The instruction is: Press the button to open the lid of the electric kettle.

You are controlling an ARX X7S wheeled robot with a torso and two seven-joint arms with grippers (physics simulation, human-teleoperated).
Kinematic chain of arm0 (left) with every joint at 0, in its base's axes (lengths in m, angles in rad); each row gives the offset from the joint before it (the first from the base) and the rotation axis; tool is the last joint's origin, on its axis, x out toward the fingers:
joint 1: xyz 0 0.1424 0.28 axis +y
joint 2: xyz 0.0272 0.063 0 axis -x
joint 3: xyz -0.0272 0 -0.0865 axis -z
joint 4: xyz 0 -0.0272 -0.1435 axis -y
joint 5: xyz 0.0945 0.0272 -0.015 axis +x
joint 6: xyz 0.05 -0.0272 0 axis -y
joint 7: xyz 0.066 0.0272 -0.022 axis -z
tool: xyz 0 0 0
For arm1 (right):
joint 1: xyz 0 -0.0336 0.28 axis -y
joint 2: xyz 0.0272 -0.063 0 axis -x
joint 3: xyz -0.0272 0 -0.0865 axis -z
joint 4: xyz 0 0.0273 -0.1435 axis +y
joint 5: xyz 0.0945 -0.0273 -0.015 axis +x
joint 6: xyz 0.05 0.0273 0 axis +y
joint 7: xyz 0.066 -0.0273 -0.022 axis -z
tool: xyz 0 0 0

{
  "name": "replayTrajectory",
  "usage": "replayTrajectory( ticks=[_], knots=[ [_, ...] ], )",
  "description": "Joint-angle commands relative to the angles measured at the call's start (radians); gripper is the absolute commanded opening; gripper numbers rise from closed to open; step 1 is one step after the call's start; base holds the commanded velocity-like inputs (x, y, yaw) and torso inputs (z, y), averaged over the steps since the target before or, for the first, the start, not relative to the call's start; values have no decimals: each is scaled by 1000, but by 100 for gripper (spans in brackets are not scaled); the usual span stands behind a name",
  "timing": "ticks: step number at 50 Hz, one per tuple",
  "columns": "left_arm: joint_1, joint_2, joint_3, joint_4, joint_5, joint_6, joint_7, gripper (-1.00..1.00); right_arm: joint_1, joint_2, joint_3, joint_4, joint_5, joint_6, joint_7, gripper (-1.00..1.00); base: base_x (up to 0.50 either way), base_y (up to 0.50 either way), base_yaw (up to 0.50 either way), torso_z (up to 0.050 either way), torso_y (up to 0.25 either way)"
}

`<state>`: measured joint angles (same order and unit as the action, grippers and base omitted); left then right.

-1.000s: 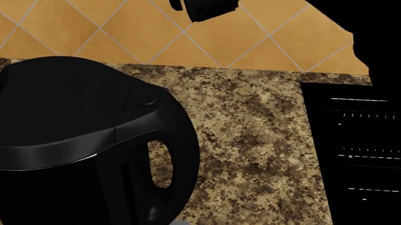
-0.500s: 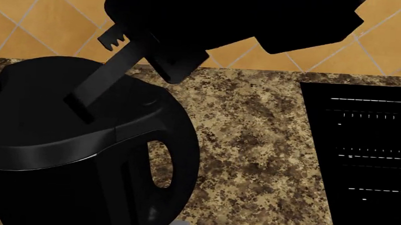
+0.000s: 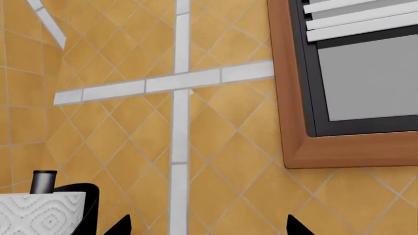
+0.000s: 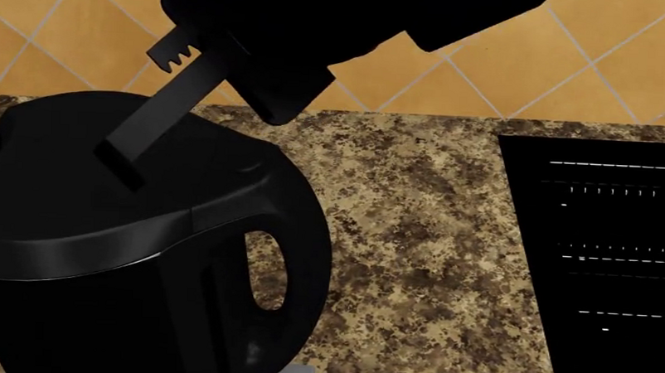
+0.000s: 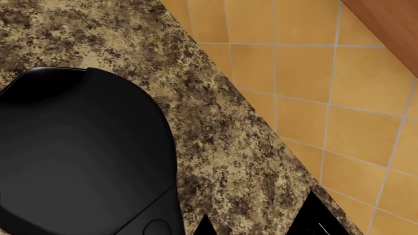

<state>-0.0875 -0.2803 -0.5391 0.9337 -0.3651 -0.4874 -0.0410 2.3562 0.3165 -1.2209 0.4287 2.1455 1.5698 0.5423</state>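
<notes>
The glossy black electric kettle [image 4: 85, 310] stands at the left of the head view, its loop handle [image 4: 297, 260] turned toward the hob. Its domed lid [image 4: 78, 186] also shows at the left of the right wrist view [image 5: 72, 147]. The small round button [image 5: 156, 228] sits at the lid's handle end; it shows only faintly in the head view [image 4: 244, 163]. My right gripper [image 4: 123, 175] is shut and empty, reaching down from the upper right over the lid. In the right wrist view its tip [image 5: 205, 226] lies just beside the button, apart from it. My left gripper [image 3: 207, 227] is open and faces the tiled wall.
The kettle stands on a speckled granite countertop [image 4: 419, 239]. A flat black hob panel with thin white lines [image 4: 596, 245] lies at the right. An orange tiled wall [image 4: 481, 67] runs behind. The left wrist view shows a paper towel roll [image 3: 39, 213] and a wood-framed window [image 3: 294, 147].
A second ago my right arm showed across the top right, its fingertips out of view. It has come down over the lid and since shifted slightly left and up. The kettle has not moved.
</notes>
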Motion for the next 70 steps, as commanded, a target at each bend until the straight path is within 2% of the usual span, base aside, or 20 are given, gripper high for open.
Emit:
replayTrajectory(
  ticks=[1, 16, 22, 37, 49, 70],
  knots=[
    [13, 20, -25, -40, 37, -10, -9, 100, 0, -43, 29, 34, -174, 1, -179, -100, 0, 0, 0, -12, 0],
    [20, 16, -24, -41, 33, -3, -16, 100, 0, -74, 46, 37, -302, 1, -323, -100, 1, 0, 0, -12, 0],
    [21, 12, -28, -31, 26, -13, -23, 100, 0, -73, 3, 12, -252, 1, -353, -100, 0, 0, 0, -12, 0],
    [24, 6, -22, -35, 24, -9, -31, 100, 0, -61, -53, -15, -165, 1, -285, -100, 0, 0, 0, -12, 0],
    [29, 2, -22, -36, 20, -3, -36, 100, 0, -79, -49, -4, -233, 0, -367, -100, 0, 0, 0, -12, 0],
    [38, -5, -29, -30, 7, -3, -48, 100, -10, -79, -114, -27, -187, -15, -366, -100, 1, 0, 0, -12, 0]
  ],
)
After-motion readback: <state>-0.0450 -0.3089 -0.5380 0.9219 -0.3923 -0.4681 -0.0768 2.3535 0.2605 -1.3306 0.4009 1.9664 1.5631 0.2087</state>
